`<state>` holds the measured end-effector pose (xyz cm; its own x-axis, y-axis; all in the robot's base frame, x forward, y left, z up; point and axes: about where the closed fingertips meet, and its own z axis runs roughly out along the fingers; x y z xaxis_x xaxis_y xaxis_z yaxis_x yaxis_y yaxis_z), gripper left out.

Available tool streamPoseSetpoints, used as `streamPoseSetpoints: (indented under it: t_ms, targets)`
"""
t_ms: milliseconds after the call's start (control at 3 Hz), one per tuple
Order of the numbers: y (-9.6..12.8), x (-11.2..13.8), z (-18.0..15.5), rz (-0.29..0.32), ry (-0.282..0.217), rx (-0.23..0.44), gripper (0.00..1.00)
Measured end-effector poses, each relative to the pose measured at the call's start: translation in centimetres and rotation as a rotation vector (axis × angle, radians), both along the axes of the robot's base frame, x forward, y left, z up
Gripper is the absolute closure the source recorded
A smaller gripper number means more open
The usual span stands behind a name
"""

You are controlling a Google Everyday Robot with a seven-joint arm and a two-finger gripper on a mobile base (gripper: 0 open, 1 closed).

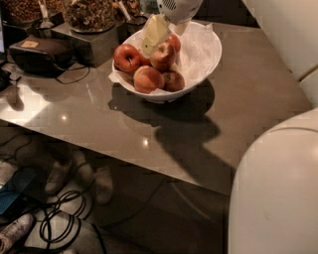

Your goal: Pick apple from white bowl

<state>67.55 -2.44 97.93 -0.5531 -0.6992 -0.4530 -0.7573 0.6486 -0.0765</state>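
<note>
The white bowl (206, 54), lined with crinkled white paper, stands at the back of the table and holds several apples. The apple (164, 55), red-orange with a yellowish patch, lies in the middle of the pile. A darker glossy red apple (127, 57) lies to its left and a larger orange-pink apple (148, 79) in front. My gripper (168, 31) reaches down from the top edge over the bowl. Its cream finger (154, 33) hangs just left of the apple, the other finger behind it. The fingers stand apart, holding nothing.
A black device (39, 53) with cables sits at the table's left. Jars of snacks (89, 14) stand behind the bowl. The grey table (238, 114) ends at a front edge, with cables and shoes on the floor below. My white body (278, 188) fills the lower right.
</note>
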Motion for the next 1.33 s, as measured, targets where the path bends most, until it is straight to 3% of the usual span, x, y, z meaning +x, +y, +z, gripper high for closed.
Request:
streamPoseSetpoints:
  t_ms: [1333]
  targets:
    - [-0.2, 1.5, -2.4, -0.042, 0.038, -0.03, 0.34]
